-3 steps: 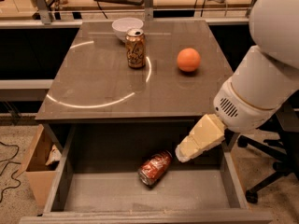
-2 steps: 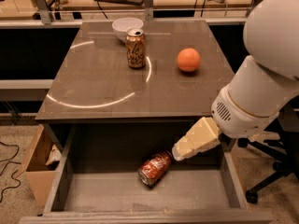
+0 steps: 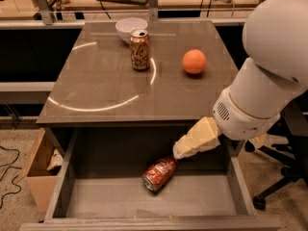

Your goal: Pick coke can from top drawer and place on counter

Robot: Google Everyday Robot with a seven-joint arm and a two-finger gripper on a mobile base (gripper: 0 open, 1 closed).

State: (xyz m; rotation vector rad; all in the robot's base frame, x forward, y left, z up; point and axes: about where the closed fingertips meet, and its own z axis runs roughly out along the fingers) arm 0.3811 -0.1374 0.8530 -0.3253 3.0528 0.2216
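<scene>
At the far left, below the left front corner of the bench, you will find an open brown cardboard box (image 3: 34,170) on the floor. The large glossy grey-brown counter (image 3: 96,83) carries curved light reflections. Under its front edge, the wide, shallow grey-brown top drawer (image 3: 202,198) is pulled out.

Near the back edge, left of centre, you see a white round bowl (image 3: 130,27). Just in front of it stands an upright gold-brown can with a silver top (image 3: 139,50).

The small red coke can with white markings (image 3: 160,173) lies on its side on the drawer bottom. It sits a little right of centre, below the front edge, and is angled so that its upper end points toward the right back corner.

The cream-coloured gripper (image 3: 177,152) reaches down over the drawer from the right. Its tip is above the can's upper end, not touching it. You cannot tell whether the gripper is parted or closed, and it shows no grasp on the can.

Toward the right edge, a round orange fruit (image 3: 194,61) rests on the counter. The bulky white robot arm (image 3: 269,76) overhangs the right front corner.
</scene>
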